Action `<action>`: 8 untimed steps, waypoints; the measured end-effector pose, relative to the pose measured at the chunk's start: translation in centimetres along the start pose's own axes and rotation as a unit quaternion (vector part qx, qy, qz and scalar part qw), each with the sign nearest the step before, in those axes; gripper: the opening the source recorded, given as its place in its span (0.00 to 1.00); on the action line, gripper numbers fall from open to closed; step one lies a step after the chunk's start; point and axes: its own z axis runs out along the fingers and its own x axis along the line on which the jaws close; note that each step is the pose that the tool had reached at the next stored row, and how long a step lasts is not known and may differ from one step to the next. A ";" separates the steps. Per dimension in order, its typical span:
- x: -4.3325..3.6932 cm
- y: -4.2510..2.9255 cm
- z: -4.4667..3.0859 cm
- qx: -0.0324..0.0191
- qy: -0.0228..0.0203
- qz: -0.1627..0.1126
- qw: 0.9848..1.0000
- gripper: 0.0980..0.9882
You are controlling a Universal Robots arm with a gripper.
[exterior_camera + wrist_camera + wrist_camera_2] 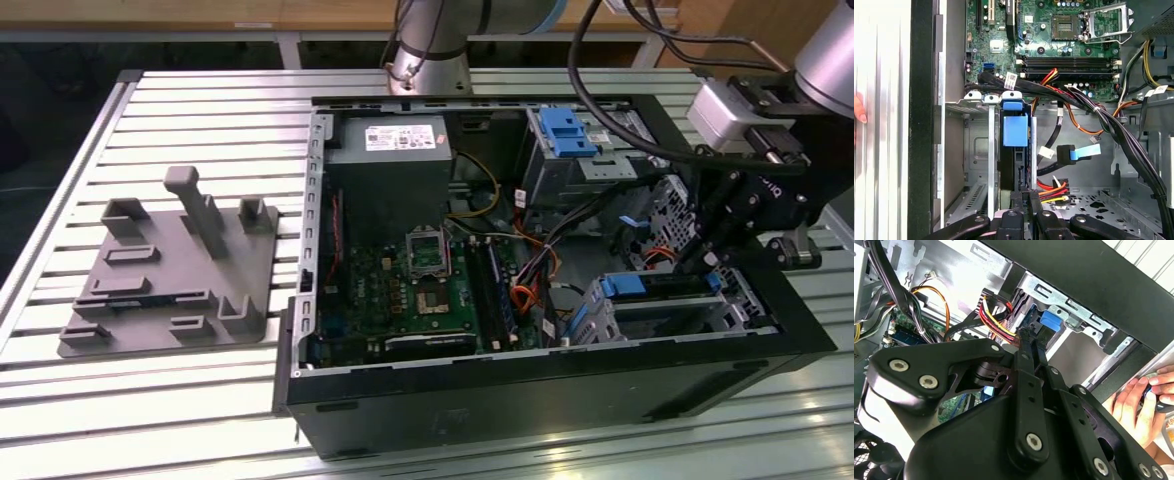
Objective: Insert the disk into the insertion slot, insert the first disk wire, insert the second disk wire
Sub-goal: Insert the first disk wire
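The hand [1024,196], fingers closed most likely on the disk, sits at its end, apparently pressing it into the slot [991,150].

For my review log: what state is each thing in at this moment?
computer case: open, side panel off.
disk: standing on edge inside the insertion slot, blue tab showing.
insertion slot: occupied by the disk.
blue-ended wire: unplugged, hanging free.
end effector: at the disk's exposed end.
hand: outside the case, beside its wall.
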 end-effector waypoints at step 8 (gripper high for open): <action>0.05 -0.02 0.54 0.000 0.000 0.000 1.000 0.07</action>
